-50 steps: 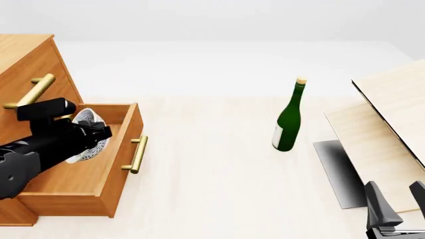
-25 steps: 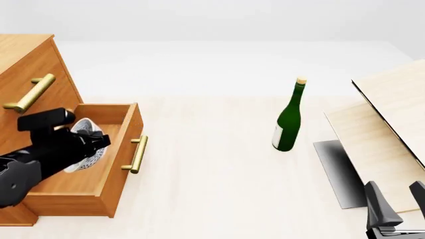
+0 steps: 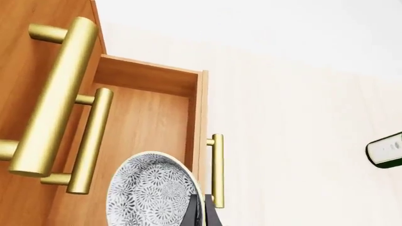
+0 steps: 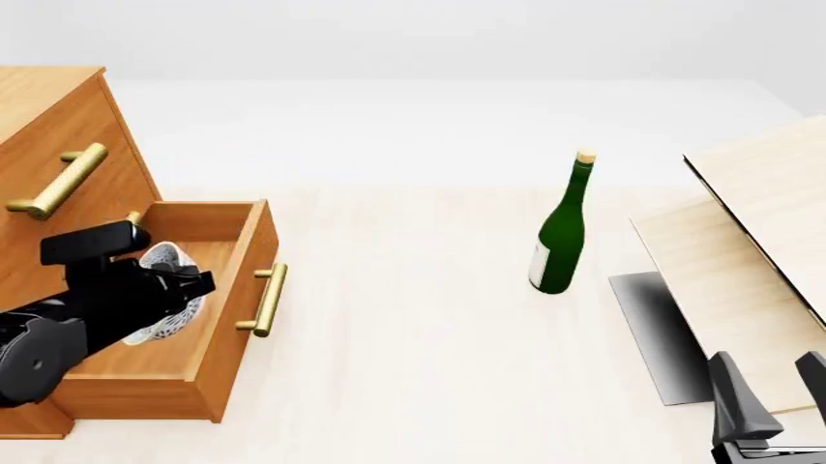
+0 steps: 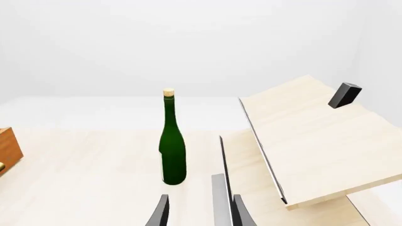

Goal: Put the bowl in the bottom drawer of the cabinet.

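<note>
One bowl (image 4: 168, 290) is pinched by its rim in the left gripper (image 4: 181, 285), tipped on edge inside the pulled-out bottom drawer (image 4: 213, 333) of the cabinet (image 4: 52, 126), its patterned face turned toward the drawer's front and brass handle (image 4: 269, 300). Low at the table's near right corner, the right gripper (image 4: 775, 387) holds nothing, fingers parted, aimed toward the upright green bottle (image 4: 559, 232).

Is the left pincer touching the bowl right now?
Touching. In the left wrist view a dark fingertip of the left pincer overlaps the bowl's rim with no gap; the front view shows the bowl held over the bottom drawer.
</note>
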